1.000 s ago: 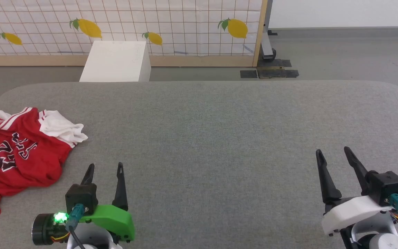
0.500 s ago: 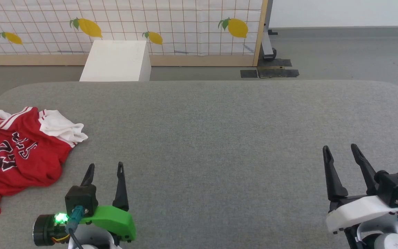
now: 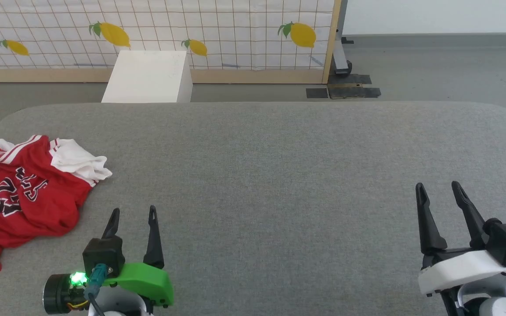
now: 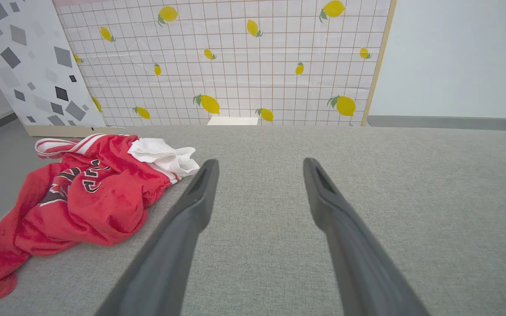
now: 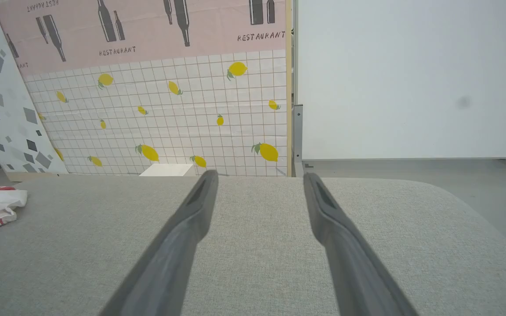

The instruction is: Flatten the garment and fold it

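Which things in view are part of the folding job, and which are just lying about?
Job:
- red BULLS T-shirt, crumpled at the table's left
- grey padded table
- left gripper and right gripper, jaws open, empty

Lying about:
- white box
- lemon-print panel

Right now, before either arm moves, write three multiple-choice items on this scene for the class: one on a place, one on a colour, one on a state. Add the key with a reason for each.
1. Where on the table does the garment lie?
A. Near the robot's left edge
B. In the middle
C. Near the robot's right edge

2. What is the garment's main colour?
A. Blue
B. Red
C. Green

3. How do the left gripper and the right gripper stand?
A. Both open, holding nothing
B. Left shut on the garment
C. Both shut

Key: 1 A, it lies crumpled at the head view's left side. 2 B, the cloth is mostly red, with some white. 3 A, each gripper's jaws stand apart over bare table.
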